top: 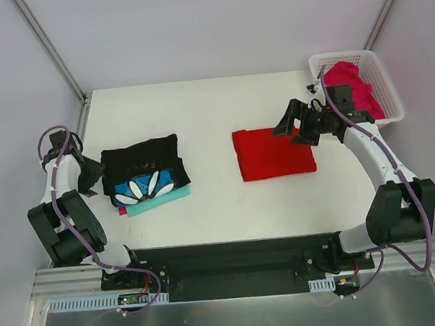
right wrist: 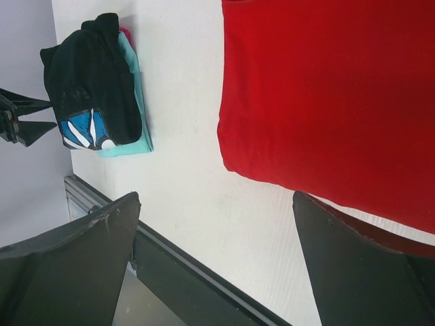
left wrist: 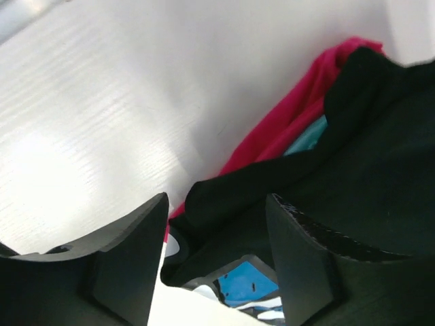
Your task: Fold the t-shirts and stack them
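The black t-shirt with blue-and-white flower print (top: pixel 142 169) lies folded on top of a stack at the left, over a teal cloth (top: pixel 155 202) and a magenta-pink t-shirt edge (left wrist: pixel 285 129). My left gripper (top: pixel 98 174) is open at the stack's left edge, with the black shirt (left wrist: pixel 367 156) just beyond its fingertips (left wrist: pixel 132 258). The bright red t-shirt (top: pixel 272 152) lies folded flat at centre right. My right gripper (top: pixel 292 128) is open and empty above the red shirt's (right wrist: pixel 326 88) right edge. Another magenta-pink t-shirt (top: pixel 350 87) lies crumpled in the basket.
The white lattice basket (top: pixel 383 75) stands at the table's back right corner. The right wrist view shows the stack (right wrist: pixel 95 75) far off and the table's black front rail (right wrist: pixel 197 272). Grey walls close in the back and sides.
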Controlling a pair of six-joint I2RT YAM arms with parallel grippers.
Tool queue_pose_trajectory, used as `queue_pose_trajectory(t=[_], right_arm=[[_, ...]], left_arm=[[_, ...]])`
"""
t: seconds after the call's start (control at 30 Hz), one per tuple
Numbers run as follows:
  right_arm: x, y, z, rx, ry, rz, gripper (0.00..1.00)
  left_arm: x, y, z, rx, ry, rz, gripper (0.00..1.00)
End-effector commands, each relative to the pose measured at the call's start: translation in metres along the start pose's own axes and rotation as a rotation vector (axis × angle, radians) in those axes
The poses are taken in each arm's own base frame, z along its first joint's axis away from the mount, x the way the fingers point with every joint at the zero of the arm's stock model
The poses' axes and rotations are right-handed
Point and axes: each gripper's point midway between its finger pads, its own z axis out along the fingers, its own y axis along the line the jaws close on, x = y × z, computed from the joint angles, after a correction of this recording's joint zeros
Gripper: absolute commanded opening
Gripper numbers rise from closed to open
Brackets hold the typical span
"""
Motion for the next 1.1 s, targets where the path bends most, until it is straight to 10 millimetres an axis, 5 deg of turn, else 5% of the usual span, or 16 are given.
queue_pose_trajectory(t=[0.0, 0.13, 0.2, 0.3, 0.5, 0.73, 1.07], right_arm=[[-0.004, 0.01, -0.01, -0.031, -0.042, -0.02, 0.99], [-0.003, 0.01, -0.01, -0.032, -0.038, -0.016, 0.99], [-0.002, 0.009, -0.009, -0.032, -0.034, -0.015, 0.98], [-0.001, 0.008, -0.008, -0.028, -0.034, -0.012, 0.99], [-0.001, 0.009, -0.006, -0.038, -0.031, -0.007, 0.99], [-0.001, 0.012, -0.005, -0.05, -0.026, -0.007, 0.99], [0.002, 0.007, -0.005, -0.032, -0.015, -0.016, 0.99]], left_arm=[[0.006, -0.009, -0.002, 0.051, 0.038, -0.023, 0.53], [0.007, -0.004, 0.009, 0.022, 0.055, -0.027, 0.4], [0.005, -0.003, 0.012, 0.017, 0.065, -0.026, 0.25], [0.006, -0.001, 0.015, 0.018, 0.082, -0.041, 0.25], [-0.011, 0.001, 0.0, 0.034, 0.011, -0.042, 0.0], [-0.033, 0.009, 0.009, -0.003, -0.015, -0.071, 0.0], [-0.05, -0.025, 0.038, 0.077, 0.027, -0.097, 0.0]])
